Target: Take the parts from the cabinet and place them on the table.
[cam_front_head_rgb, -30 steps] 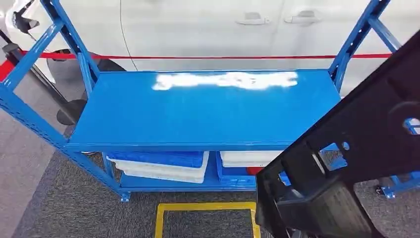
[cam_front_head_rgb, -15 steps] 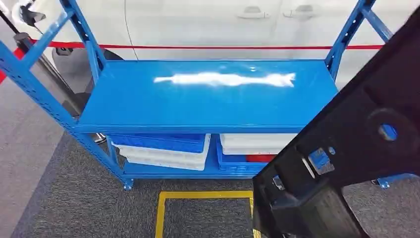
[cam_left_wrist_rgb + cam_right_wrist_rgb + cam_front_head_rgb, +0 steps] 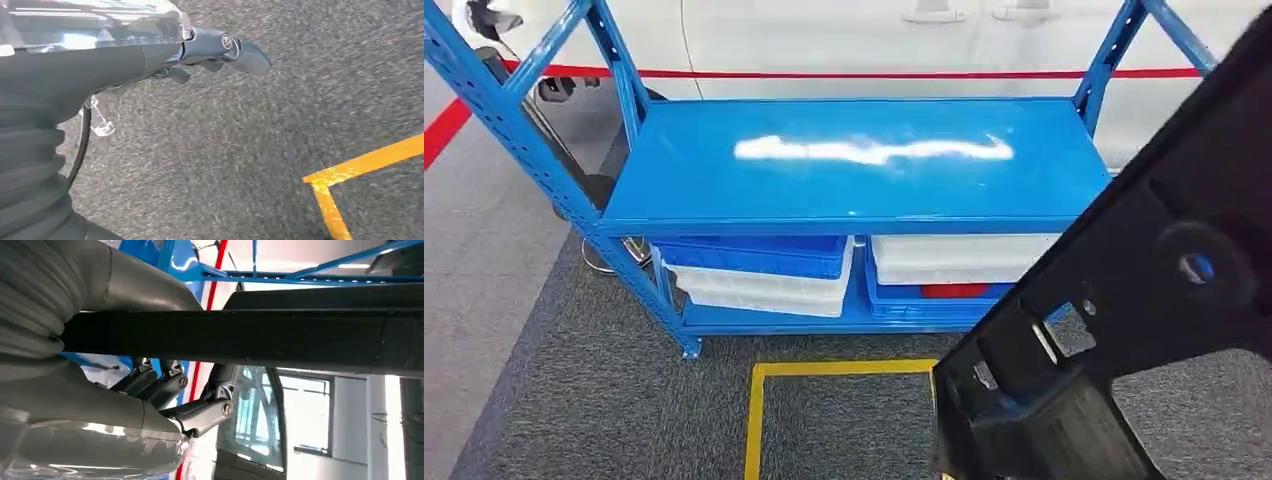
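Meanwhile, the whole head view has shifted since the earlier pictures, so the camera is taken to have moved: the blue metal shelving rack point(image 3: 854, 165) is now seen higher in the picture, with more of the grey carpet point(image 3: 604, 400) and of the yellow floor tape point(image 3: 759, 420) shown beneath it, and the red line point(image 3: 874, 74) is set closer to the upper edge. The large black moulded plastic part point(image 3: 1124, 300) is still held up at the right of the view, in front of the rack's right end and off its blue top shelf. It is matt black and flat, with ribs, cut-outs and a round hole through which blue is seen. In the right wrist view the part point(image 3: 250, 335) is seen edge-on as a long dark bar, and the right hand point(image 3: 165, 390) is wrapped around it, its dark fingers point(image 3: 200, 412) curled beneath. The left hand point(image 3: 210, 50) hangs over the carpet, fingers loosely bent, with nothing grasped. Stacked blue and white plastic trays point(image 3: 764, 275) lie on the lower shelf.
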`<act>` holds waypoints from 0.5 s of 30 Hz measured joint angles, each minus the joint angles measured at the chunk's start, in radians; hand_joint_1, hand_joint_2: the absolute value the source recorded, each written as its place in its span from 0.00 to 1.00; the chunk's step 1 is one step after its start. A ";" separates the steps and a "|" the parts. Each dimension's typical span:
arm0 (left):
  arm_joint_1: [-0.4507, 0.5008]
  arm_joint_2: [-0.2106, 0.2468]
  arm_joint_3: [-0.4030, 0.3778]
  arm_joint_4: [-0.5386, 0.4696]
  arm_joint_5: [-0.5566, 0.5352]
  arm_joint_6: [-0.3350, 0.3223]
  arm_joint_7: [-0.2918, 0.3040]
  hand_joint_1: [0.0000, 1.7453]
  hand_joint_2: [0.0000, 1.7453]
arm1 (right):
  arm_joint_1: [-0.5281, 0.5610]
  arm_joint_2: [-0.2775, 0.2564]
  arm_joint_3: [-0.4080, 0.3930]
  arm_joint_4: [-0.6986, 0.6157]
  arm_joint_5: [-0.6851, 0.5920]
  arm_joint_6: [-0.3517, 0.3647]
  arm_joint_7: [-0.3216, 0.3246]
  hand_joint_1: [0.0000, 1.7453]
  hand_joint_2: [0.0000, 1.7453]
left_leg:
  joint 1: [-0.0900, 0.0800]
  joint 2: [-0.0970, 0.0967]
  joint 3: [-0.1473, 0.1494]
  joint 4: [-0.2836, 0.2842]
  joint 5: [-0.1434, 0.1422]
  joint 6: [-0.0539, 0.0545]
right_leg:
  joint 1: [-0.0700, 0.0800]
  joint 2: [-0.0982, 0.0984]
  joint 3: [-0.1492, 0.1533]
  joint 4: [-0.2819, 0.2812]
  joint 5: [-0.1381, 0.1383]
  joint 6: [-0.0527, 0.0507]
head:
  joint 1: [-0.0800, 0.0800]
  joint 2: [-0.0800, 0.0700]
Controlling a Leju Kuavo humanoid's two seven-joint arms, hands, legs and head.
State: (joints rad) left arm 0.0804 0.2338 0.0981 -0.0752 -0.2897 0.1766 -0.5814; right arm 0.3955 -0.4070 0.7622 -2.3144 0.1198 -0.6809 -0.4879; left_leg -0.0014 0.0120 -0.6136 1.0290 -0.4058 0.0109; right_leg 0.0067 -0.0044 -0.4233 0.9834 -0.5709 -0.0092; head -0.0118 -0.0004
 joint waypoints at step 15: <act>-0.005 0.005 -0.041 0.002 0.048 0.002 0.003 0.00 1.00 | 0.011 0.015 0.000 -0.001 0.039 0.000 0.003 1.00 1.00 | 0.015 -0.011 0.156 -0.021 -0.143 -0.030 | -0.011 -0.009 -0.185 0.059 0.130 0.009 | -0.002 0.000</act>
State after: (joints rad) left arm 0.0750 0.2392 0.0576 -0.0729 -0.2415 0.1789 -0.5783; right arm 0.4064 -0.3918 0.7622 -2.3152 0.1591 -0.6809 -0.4849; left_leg 0.0132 0.0009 -0.4577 1.0081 -0.5492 -0.0186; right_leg -0.0047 -0.0135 -0.6084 1.0425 -0.4408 0.0000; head -0.0141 -0.0004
